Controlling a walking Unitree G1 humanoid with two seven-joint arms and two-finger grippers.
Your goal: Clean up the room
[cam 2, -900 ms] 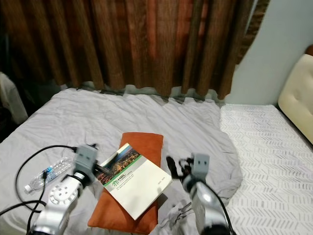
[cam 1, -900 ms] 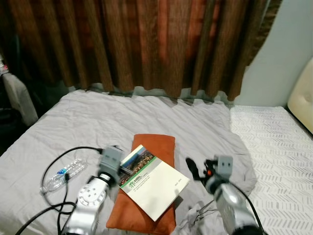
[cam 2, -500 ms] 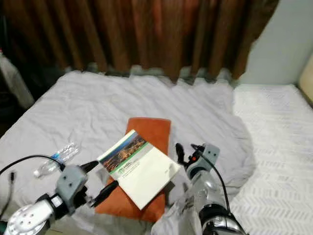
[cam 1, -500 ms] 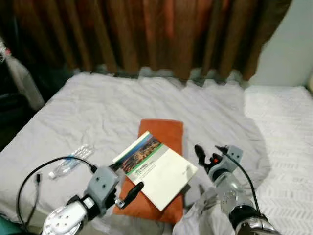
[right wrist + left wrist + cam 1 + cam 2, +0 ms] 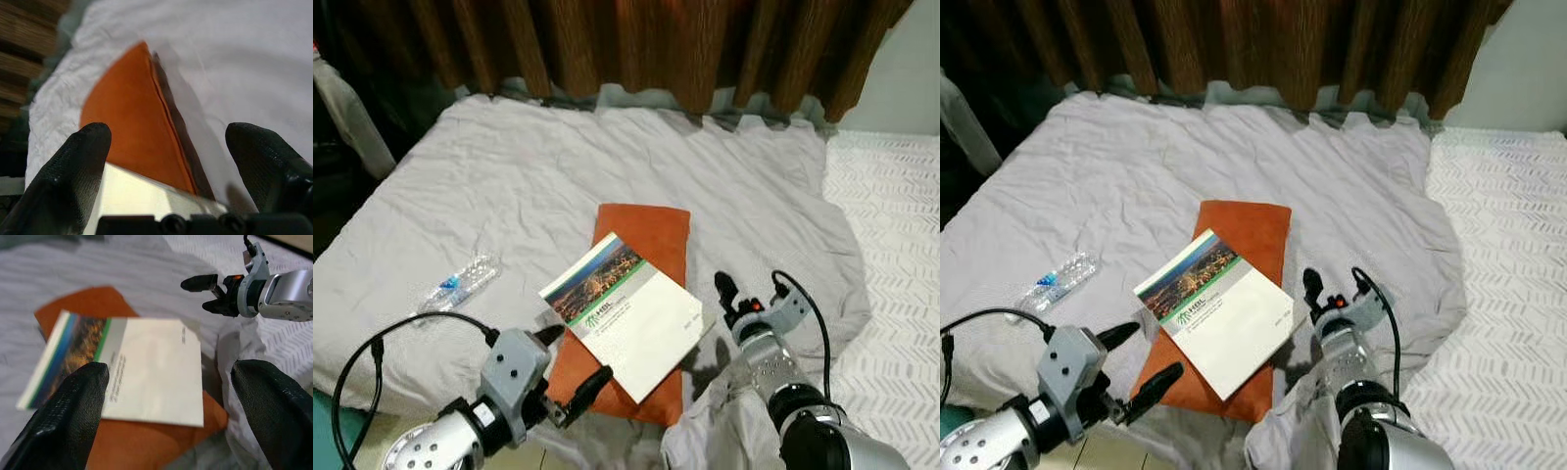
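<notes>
Booklet on orange cushion, both grippers open beside it

Booklet [image 5: 625,313], flat and rectangular, lies skewed on a soft orange cushion [image 5: 646,231] atop a rumpled grey sheet [image 5: 509,196]. Its glossy cover is mostly white, with a photo panel of a lit cityscape, a blue stripe and a green band at one end; a small logo and lines of print sit under the band, too small to read.

The left gripper [image 5: 570,364] has its two textured black fingers [image 5: 73,411] spread wide, and in the left wrist view the booklet lies ahead of them, framed in the gap. The right gripper [image 5: 731,297] also holds its fingers apart, untouched by anything, just off the booklet's right edge; its wrist view looks between pebbled fingertips [image 5: 73,166] along the cushion's seamed edge.

A clear plastic water bottle [image 5: 458,284] with a blue label lies on its side, well out past the left fingers. Beyond the right fingers a white quilted cover [image 5: 891,225] with a chevron pattern begins. Pleated brown curtains [image 5: 636,39] hang behind.
</notes>
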